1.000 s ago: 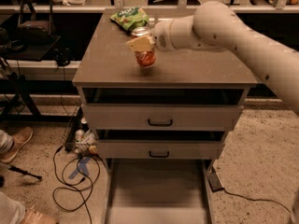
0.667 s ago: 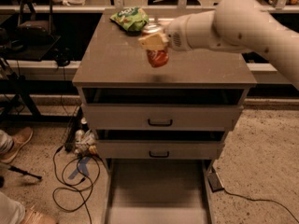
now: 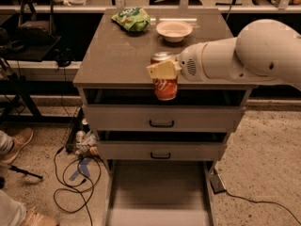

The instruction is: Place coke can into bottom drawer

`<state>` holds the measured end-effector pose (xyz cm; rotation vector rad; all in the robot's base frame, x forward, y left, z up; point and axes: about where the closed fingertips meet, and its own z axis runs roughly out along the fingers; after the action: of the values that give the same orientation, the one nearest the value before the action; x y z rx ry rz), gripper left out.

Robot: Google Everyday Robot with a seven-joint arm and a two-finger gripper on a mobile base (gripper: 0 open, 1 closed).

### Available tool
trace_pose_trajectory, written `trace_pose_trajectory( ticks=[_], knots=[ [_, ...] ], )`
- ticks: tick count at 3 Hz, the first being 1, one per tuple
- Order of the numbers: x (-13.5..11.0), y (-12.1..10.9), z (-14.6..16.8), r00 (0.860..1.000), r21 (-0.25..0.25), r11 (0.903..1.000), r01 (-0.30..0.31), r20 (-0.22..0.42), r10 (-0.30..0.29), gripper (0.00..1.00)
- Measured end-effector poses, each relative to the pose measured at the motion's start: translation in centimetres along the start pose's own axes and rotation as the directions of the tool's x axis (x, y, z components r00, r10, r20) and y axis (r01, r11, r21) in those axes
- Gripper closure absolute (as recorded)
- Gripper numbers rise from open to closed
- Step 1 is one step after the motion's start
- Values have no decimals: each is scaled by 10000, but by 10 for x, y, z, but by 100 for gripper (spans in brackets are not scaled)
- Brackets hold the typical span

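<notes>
Clamping coke can (image 3: pixel 165 86) at cabinet (image 3: pixel 117 55) edge — gripper (image 3: pixel 163 71) fingers, bottom drawer (image 3: pixel 157 192) open below

ok so the coke can (image 3: pixel 165 87) is held clamped in the gripper (image 3: pixel 162 70), out over the near edge of the cabinet top (image 3: pixel 117 55), slightly right of centre. The arm (image 3: pixel 244 55) is reached in from the right. At the far side of the top, the chip bag (image 3: pixel 131 19) is set left and the bowl (image 3: pixel 174 30) just beside it on the right, both well apart from the can. Under the can, the top drawer (image 3: pixel 162 118) is stacked over the middle drawer (image 3: pixel 160 150). Lowest down, the bottom drawer (image 3: pixel 157 192) is pulled out toward the near side. Cables (image 3: pixel 70 182) and a shoe (image 3: pixel 16 142) are seen on the floor to the left.
</notes>
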<state>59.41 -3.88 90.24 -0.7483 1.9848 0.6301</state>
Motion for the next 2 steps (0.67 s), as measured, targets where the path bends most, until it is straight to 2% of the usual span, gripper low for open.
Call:
trace_pose_trajectory(
  ticks=[1,2],
  knots=[
    [-1,0,0,10000,0,10000,12,12,-12,100],
    [47,51,27,9947,-1590,9861,-472,-976,319,100]
  ],
)
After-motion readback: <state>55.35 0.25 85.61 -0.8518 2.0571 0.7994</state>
